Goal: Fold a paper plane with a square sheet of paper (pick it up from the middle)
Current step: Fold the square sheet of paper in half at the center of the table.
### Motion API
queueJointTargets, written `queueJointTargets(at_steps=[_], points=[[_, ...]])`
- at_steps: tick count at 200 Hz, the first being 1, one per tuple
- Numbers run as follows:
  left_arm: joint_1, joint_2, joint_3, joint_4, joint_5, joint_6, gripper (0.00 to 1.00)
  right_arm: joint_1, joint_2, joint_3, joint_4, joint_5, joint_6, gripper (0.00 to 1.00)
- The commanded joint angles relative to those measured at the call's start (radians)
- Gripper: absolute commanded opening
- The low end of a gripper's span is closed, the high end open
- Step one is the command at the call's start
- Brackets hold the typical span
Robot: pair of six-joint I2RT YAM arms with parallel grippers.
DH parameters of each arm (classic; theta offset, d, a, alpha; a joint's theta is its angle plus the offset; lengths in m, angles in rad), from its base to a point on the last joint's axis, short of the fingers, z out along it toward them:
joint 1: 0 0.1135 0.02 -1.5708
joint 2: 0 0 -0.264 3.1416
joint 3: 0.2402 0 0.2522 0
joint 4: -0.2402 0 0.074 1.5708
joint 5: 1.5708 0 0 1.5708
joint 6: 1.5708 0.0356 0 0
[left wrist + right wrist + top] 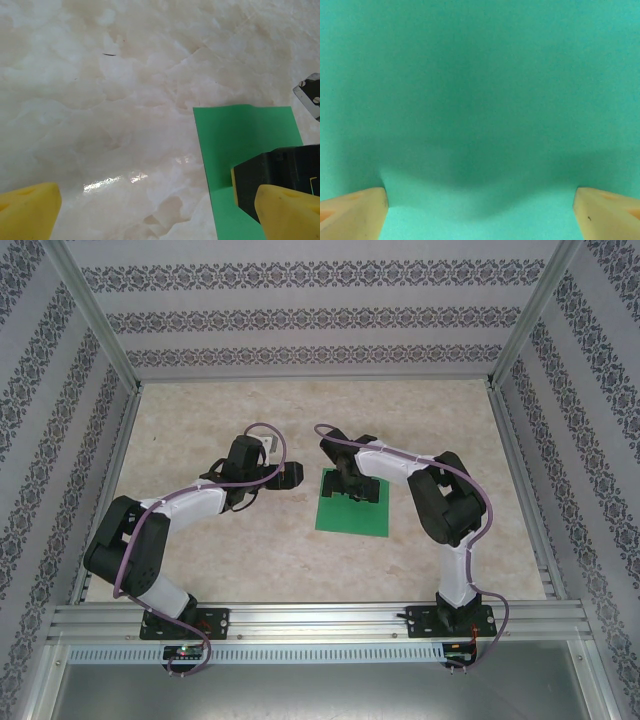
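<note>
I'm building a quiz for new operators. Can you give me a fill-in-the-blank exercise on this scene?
1. The square sheet of paper is bright ___.
2. The right gripper hangs directly above it with its jaws ___.
3. In the top view, the left gripper is over the bare table, to the sheet's ___.
Missing words: green; open; left.

Bright green square sheet of paper (350, 517) — cream marbled table (250, 545), yellow fingers (27, 210), pale walls (300, 315) with dark floral stripes
</note>
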Motion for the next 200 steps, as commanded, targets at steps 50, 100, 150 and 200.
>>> queueJointTargets(at_steps=[50,100,150,200], points=[[-0.014,-0.002,0.015,-0.015,-0.013,0.012,1.0,0.005,0.019,-0.021,0.018,-0.036,-0.027,0.91],[-0.014,-0.002,0.014,-0.014,-0.018,0.005,1.0,-0.001,-0.028,-0.006,0.023,-0.042,-0.041,0.72],[-0.014,-0.017,0.012,-0.021,-0.043,0.0,1.0,0.002,-0.091,-0.006,0.03,-0.047,-0.039,0.59],[-0.015,-0.071,-0.012,-0.029,-0.119,-0.018,1.0,-0.001,-0.161,0.006,0.082,-0.161,-0.036,0.43]])
